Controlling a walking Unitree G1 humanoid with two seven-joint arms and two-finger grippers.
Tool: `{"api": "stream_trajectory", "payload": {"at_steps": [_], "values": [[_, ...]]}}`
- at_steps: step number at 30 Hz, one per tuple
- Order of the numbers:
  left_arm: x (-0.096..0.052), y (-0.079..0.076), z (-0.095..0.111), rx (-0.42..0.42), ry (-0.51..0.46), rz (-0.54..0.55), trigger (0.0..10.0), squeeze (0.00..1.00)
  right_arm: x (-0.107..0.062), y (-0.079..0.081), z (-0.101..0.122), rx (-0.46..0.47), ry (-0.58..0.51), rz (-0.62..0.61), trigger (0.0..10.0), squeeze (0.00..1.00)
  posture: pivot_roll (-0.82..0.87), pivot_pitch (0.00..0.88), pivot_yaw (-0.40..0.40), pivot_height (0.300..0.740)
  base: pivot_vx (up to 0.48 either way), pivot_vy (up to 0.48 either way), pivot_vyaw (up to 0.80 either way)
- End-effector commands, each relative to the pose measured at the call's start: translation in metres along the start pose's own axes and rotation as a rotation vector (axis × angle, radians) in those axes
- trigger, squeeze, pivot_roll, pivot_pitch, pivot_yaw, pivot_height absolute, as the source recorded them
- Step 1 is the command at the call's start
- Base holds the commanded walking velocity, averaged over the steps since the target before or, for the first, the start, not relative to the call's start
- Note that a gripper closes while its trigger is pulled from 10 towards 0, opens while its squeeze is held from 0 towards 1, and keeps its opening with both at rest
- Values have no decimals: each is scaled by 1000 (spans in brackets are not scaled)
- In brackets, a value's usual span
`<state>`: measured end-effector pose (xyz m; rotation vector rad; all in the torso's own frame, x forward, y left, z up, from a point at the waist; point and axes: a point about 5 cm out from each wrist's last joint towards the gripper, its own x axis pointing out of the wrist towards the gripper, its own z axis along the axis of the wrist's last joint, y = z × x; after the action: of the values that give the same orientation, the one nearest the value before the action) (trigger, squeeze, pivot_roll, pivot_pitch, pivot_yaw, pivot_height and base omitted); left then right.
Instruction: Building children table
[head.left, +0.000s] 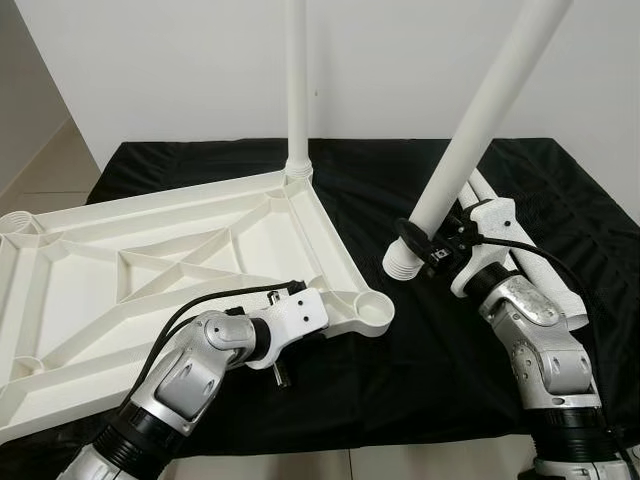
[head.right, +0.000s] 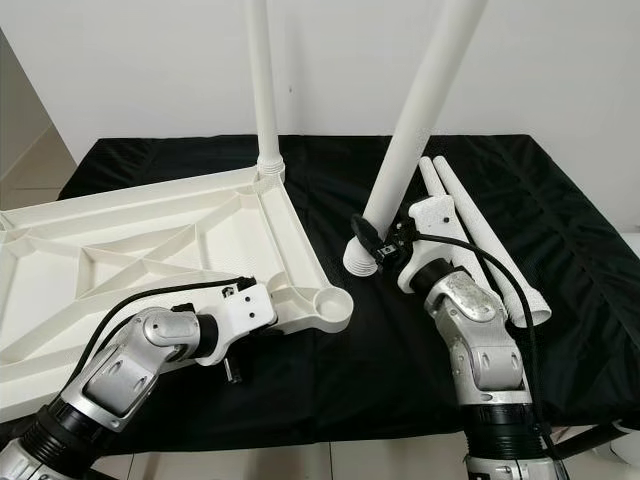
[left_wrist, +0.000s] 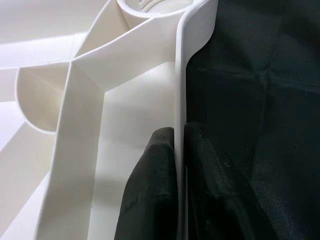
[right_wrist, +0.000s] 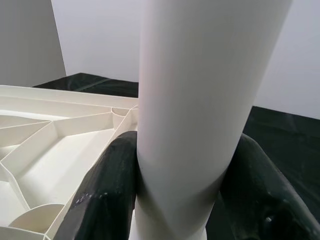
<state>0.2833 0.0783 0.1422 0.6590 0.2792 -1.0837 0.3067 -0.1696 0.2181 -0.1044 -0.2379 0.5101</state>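
The leg (head.left: 470, 130), its top running out of frame, is leaning up-right, clenched by the right end effector (head.left: 425, 250); the left end effector (left_wrist: 180, 190) is pinching the tabletop (head.left: 150, 270) rim.

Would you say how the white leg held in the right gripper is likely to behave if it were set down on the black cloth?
The leg is a smooth round tube, so it would probably roll. It looks stiff and hollow, likely light. The right gripper holds it near its threaded end with most of the length above, so it may lever in the fingers.
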Motion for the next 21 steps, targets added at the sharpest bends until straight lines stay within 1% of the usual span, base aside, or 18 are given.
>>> {"api": "stream_trajectory", "payload": {"at_steps": [1, 2, 6, 7, 12, 20, 21], "values": [[-2, 2, 1, 5, 12, 25, 10000, 0, 2, 2, 4, -11, -8, 24, 10000, 0, -115, 58, 32, 740, 0, 0, 0], [-4, 2, 0, 5, 10, 21, 0, 0, 2, 2, 4, -12, -8, 27, 10000, 0, -116, 59, 33, 740, 0, 0, 0], [-8, 2, -6, 19, 38, 21, 0, 0, 0, 3, 4, -9, -8, 37, 10000, 0, -117, 62, 37, 740, 0, 0, 0], [-10, 3, -9, 27, 53, 21, 10000, 0, -1, 3, 4, -4, -6, 49, 10000, 0, -117, 62, 37, 740, 0, 0, 0], [-14, 2, -10, 46, 66, 0, 10000, 0, -1, 9, 2, 26, 7, 127, 10000, 0, -115, 68, 39, 740, 0, 0, 0], [-16, 3, -8, 57, 68, 3, 10000, 0, -4, 34, -4, 113, 40, 377, 10000, 0, -106, 70, 31, 740, 0, 0, 0], [-16, 3, -8, 57, 68, 3, 10000, 0, -4, 34, -4, 113, 40, 377, 10000, 0, -106, 70, 31, 740, 0, 0, 0]]}}
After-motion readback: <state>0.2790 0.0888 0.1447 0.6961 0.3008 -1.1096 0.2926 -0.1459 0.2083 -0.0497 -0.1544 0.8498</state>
